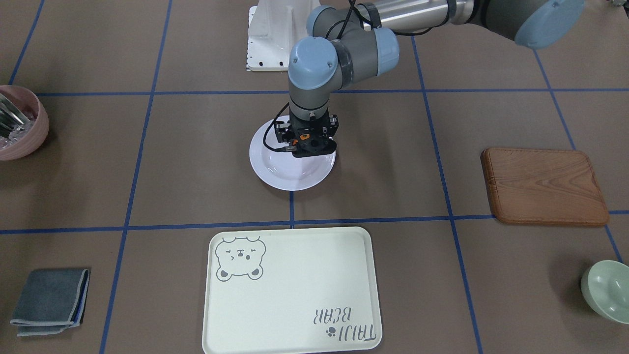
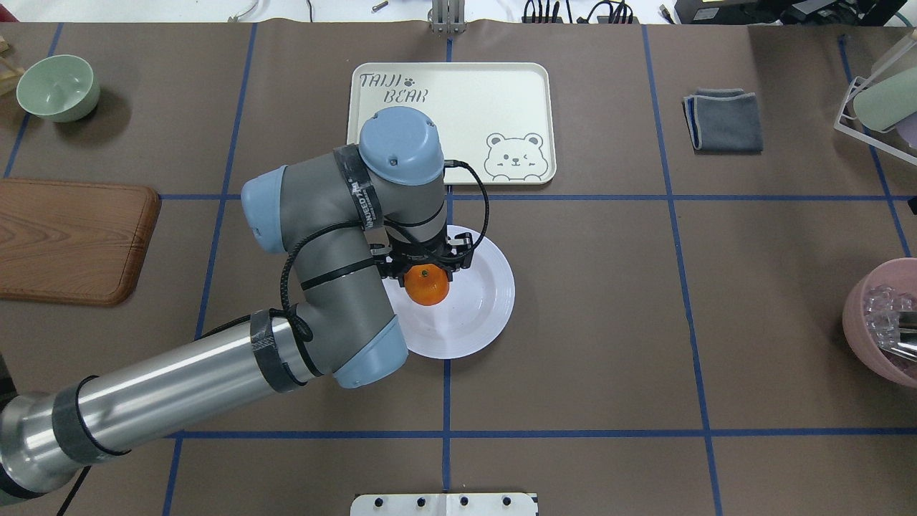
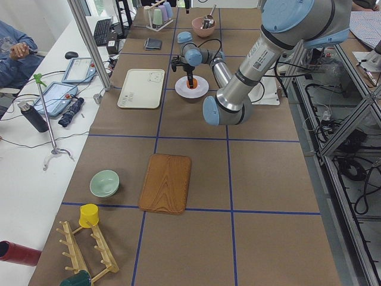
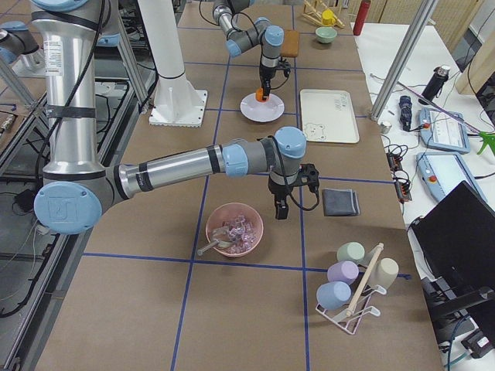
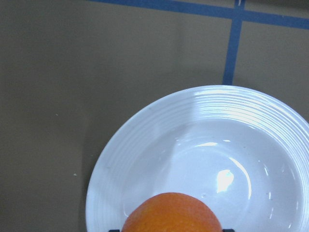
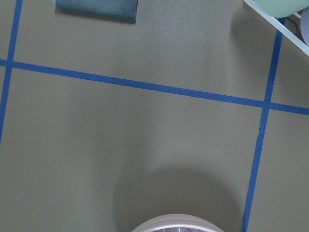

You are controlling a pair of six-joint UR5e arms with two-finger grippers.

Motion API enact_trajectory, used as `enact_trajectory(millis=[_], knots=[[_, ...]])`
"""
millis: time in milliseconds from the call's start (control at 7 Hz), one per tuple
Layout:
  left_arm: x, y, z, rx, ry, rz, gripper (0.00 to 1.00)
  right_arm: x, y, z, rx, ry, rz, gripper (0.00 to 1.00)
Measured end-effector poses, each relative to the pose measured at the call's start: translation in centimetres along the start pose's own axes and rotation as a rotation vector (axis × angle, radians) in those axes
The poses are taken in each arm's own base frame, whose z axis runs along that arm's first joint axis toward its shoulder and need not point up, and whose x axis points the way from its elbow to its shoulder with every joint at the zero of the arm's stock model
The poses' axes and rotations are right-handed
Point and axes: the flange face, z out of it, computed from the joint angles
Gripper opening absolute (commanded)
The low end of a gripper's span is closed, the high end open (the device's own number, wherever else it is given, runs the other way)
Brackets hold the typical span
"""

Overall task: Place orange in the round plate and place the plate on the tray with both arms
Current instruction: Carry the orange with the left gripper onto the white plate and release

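Noted at placing step: left gripper point(image 2: 424, 266) clamped on small round bright-orange fruit point(image 2: 428, 287) over glossy white ridged plate point(image 2: 487, 301). Next, judged: release fingers, withdraw.

Two fixed cameras face each other across the brown table point(image 2: 609, 322), one behind the robot point(image 2: 337, 287), one opposite, both steeply down on the glossy white round plate point(image 2: 494, 287) and pale cream rectangular tray point(image 2: 458, 107); end cameras look lengthwise; the left wrist camera hangs close above that plate.
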Motion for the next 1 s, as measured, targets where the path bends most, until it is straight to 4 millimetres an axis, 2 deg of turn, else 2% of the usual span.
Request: enact_trajectory(millis=[143, 571, 714, 857, 1000], knots=[[0.8, -0.1, 0.9, -0.002, -0.001, 0.003, 0.00, 0.0, 0.0, 0.0, 0.000, 0.000, -0.001, 1.00], [1.4, 0.0, 2.8, -0.005, 0.000, 0.015, 0.03, -0.3, -0.1, 0.1, -0.001, -0.001, -0.005, 1.00], [1.5, 0.3, 3.2, -0.006, -0.002, 0.019, 0.51, -0.5, -0.2, 0.1, -0.002, -0.002, -0.008, 1.00], [1.6, 0.4, 3.4, -0.005, -0.005, 0.022, 0.69, -1.0, -0.5, 0.2, -0.003, -0.007, -0.010, 1.00], [1.7, 0.6, 3.7, -0.003, -0.005, 0.026, 0.98, -1.8, -0.8, 0.4, -0.009, -0.020, -0.015, 1.00]])
